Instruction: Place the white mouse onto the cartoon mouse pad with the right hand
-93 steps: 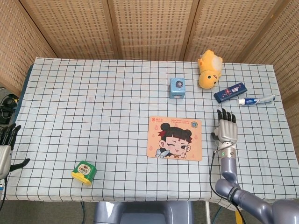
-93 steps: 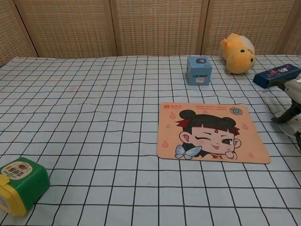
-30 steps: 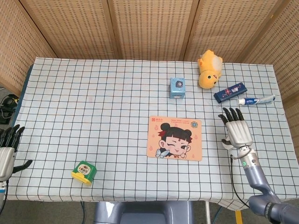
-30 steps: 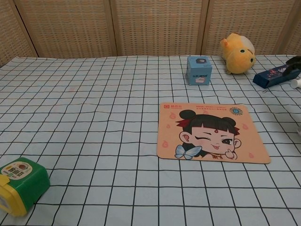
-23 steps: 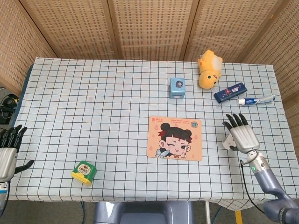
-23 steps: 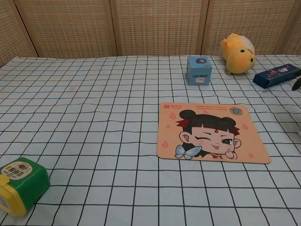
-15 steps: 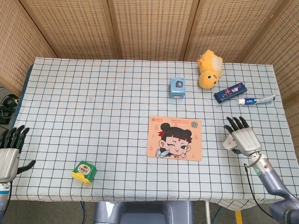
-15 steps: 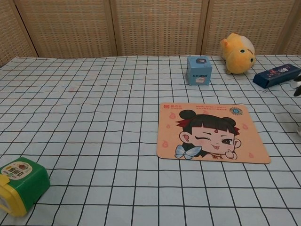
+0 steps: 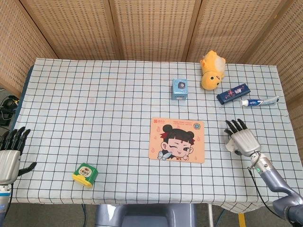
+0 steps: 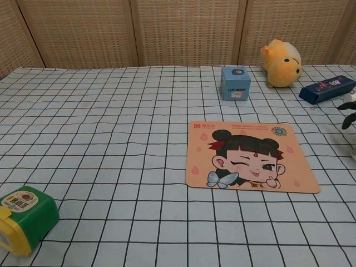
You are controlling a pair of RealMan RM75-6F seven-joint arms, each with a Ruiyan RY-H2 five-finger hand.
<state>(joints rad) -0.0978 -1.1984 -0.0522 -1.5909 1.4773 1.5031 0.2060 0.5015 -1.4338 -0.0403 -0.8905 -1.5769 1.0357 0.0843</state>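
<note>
- White mouse (image 9: 230, 145) under right hand (image 9: 243, 140), right of cartoon mouse pad (image 9: 177, 140)
- Fingers curved over it, grip unclear
- Left hand (image 9: 8, 158) far left, spread, empty

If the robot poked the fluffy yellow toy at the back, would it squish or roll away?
The yellow plush toy looks soft and stuffed, so it would probably squish a bit and feel light for its size. Its body is rounded, so a push might rock or roll it a little. The checked tablecloth under it would likely slow it.
</note>
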